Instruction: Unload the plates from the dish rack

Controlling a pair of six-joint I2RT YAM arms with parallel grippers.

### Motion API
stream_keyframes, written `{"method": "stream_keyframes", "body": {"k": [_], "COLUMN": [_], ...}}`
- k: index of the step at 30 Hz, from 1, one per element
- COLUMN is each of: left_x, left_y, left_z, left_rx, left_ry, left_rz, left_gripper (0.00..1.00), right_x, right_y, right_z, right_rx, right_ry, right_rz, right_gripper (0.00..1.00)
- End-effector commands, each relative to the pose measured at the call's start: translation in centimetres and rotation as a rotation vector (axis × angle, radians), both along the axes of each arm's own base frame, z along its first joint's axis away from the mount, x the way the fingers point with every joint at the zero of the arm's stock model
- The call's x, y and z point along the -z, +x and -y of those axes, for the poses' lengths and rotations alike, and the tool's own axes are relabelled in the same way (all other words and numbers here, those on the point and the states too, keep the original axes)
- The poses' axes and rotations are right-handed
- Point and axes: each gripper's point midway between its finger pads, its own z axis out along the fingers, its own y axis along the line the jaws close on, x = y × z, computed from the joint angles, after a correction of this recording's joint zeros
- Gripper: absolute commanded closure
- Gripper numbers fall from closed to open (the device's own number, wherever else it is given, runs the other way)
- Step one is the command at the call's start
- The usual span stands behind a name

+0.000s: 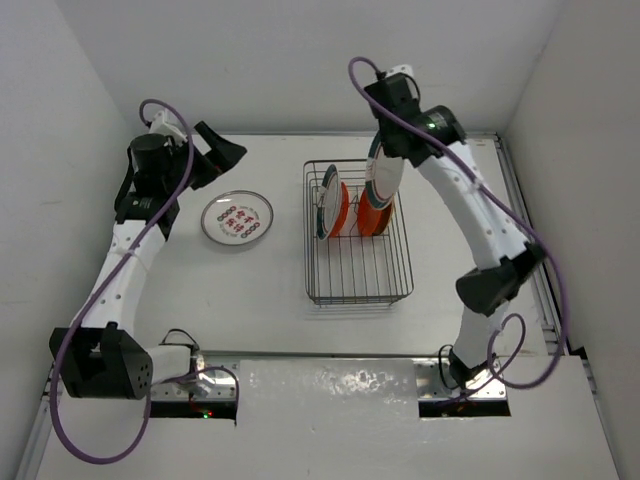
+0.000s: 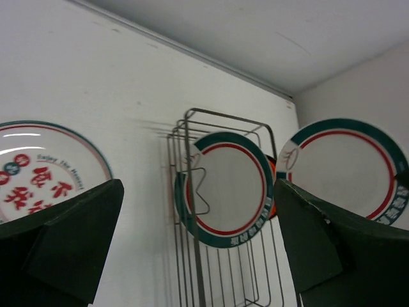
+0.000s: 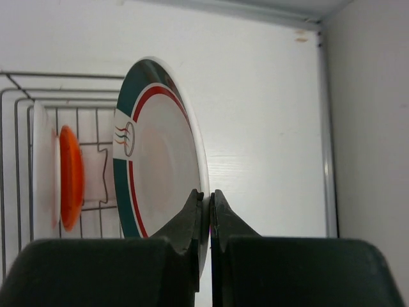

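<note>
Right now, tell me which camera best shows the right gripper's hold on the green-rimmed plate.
Right wrist: the right gripper pinches the rim of the green-rimmed plate, seen up close. Top external shows the plate nearly edge-on under the wrist, with the grip hidden. Left wrist shows its face, but not the grip clearly.

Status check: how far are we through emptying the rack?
Done: one red-marked plate lies flat on the table, left of the dish rack. In hand: the right gripper is pinching a green-and-red ringed plate by its rim. Remaining: a second ringed plate and at least one orange plate stand in the rack. The left gripper is open, empty.
</note>
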Motion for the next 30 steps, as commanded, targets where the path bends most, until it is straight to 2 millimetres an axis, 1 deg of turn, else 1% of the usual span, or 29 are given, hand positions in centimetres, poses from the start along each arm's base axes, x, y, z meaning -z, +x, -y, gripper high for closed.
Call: {"method": "stream_keyframes", "body": {"k": [1, 2, 3, 4, 5, 6, 7, 8, 9, 10, 11, 12, 13, 14, 15, 16, 17, 18, 19, 20, 21, 22, 23, 24, 26, 27, 28, 29, 30], "left_x": [-2.9, -3.4, -4.0, -4.5, -4.8, -5.0, -5.1, -4.7, -5.3, -5.4, -5.6, -5.6, -5.2, -5.1, -4.9, -4.8, -4.4, -4.4, -4.3, -4.6, -4.6, -4.8, -4.7, -4.7, -3.6, -2.6, -2.0, -0.8, 0.6], "left_y": [-0.4, -1.0, -1.0, -1.0, -1.8, -1.7, -1.5, -2.0, -2.6, -2.9, -3.5, -3.5, -3.1, -3.2, -3.1, -3.1, -3.1, -3.2, -3.4, -3.6, -3.7, -3.8, -3.6, -3.3, -2.2, -1.2, -0.5, 0.3, 0.8], "left_z": [3.1, 4.4, 5.5, 6.3, 7.8, 9.2, 9.5, 11.3, 13.0, 13.8, 15.2, 15.7, 15.9, 16.3, 16.3, 16.3, 16.4, 16.4, 16.4, 16.5, 16.5, 16.5, 16.4, 16.2, 15.1, 13.8, 12.6, 10.5, 8.4], "left_rx": [0.153, 0.228, 0.280, 0.321, 0.412, 0.467, 0.492, 0.572, 0.629, 0.664, 0.719, 0.727, 0.710, 0.716, 0.714, 0.716, 0.718, 0.721, 0.730, 0.734, 0.738, 0.734, 0.721, 0.700, 0.609, 0.500, 0.430, 0.333, 0.234], "left_ry": [-0.052, -0.080, -0.098, -0.124, -0.148, -0.168, -0.172, -0.182, -0.183, -0.186, -0.191, -0.188, -0.185, -0.184, -0.193, -0.200, -0.204, -0.206, -0.208, -0.219, -0.225, -0.228, -0.225, -0.215, -0.175, -0.154, -0.143, -0.147, -0.147], "left_rz": [0.128, 0.142, 0.171, 0.191, 0.196, 0.207, 0.209, 0.204, 0.218, 0.219, 0.230, 0.233, 0.220, 0.221, 0.211, 0.214, 0.203, 0.200, 0.204, 0.208, 0.212, 0.223, 0.217, 0.211, 0.162, 0.116, 0.092, 0.045, -0.015], "left_gripper": [0.00, 0.00, 0.00, 0.00, 0.00, 0.00, 0.00, 0.00, 0.00, 0.00, 0.01, 0.02, 0.03, 0.07, 0.08, 0.09, 0.13, 0.16, 0.29, 0.38, 0.49, 0.83, 0.97, 1.00, 1.00, 1.00, 1.00, 1.00, 1.00], "right_x": [-7.1, -7.3, -8.7, -9.4, -9.2, -10.4, -11.3, -10.9, -11.6, -12.3, -11.7, -12.5, -11.9, -11.9, -12.8, -12.1, -12.6, -12.8, -11.8, -11.7, -12.2, -11.3, -11.1, -11.0, -9.9, -9.2, -8.7, -7.0, -4.7], "right_y": [-2.5, -3.0, -4.0, -4.2, -4.6, -5.6, -5.6, -5.9, -6.9, -7.0, -7.1, -7.6, -7.5, -7.5, -7.5, -7.4, -7.1, -7.1, -6.5, -6.4, -6.0, -5.8, -5.6, -5.4, -4.6, -4.4, -4.1, -2.5, -2.6], "right_z": [4.0, 4.0, 4.3, 3.9, 3.3, 2.2, 1.0, -0.2, -2.6, -4.1, -5.3, -7.2, -7.8, -8.3, -9.2, -9.6, -10.2, -10.5, -10.6, -10.8, -11.1, -11.3, -11.4, -11.3, -11.2, -11.0, -10.5, -9.1, -7.9], "right_rx": [0.076, 0.061, 0.044, 0.023, -0.012, -0.094, -0.144, -0.202, -0.316, -0.372, -0.416, -0.492, -0.502, -0.524, -0.560, -0.563, -0.589, -0.606, -0.599, -0.589, -0.604, -0.602, -0.593, -0.589, -0.568, -0.553, -0.526, -0.434, -0.364], "right_ry": [-0.039, -0.027, 0.008, 0.050, 0.083, 0.175, 0.242, 0.295, 0.429, 0.504, 0.551, 0.637, 0.663, 0.691, 0.744, 0.765, 0.822, 0.856, 0.886, 0.935, 0.962, 0.975, 0.983, 0.983, 0.951, 0.931, 0.901, 0.816, 0.745], "right_rz": [0.168, 0.170, 0.201, 0.227, 0.226, 0.248, 0.281, 0.267, 0.256, 0.272, 0.249, 0.253, 0.238, 0.235, 0.256, 0.241, 0.250, 0.251, 0.227, 0.216, 0.238, 0.219, 0.218, 0.222, 0.210, 0.189, 0.179, 0.179, 0.107], "right_gripper": [1.00, 1.00, 1.00, 1.00, 1.00, 1.00, 1.00, 1.00, 1.00, 1.00, 1.00, 1.00, 1.00, 1.00, 1.00, 1.00, 1.00, 1.00, 1.00, 1.00, 1.00, 1.00, 1.00, 1.00, 0.99, 0.50, 0.49, 0.04, 0.01]}}
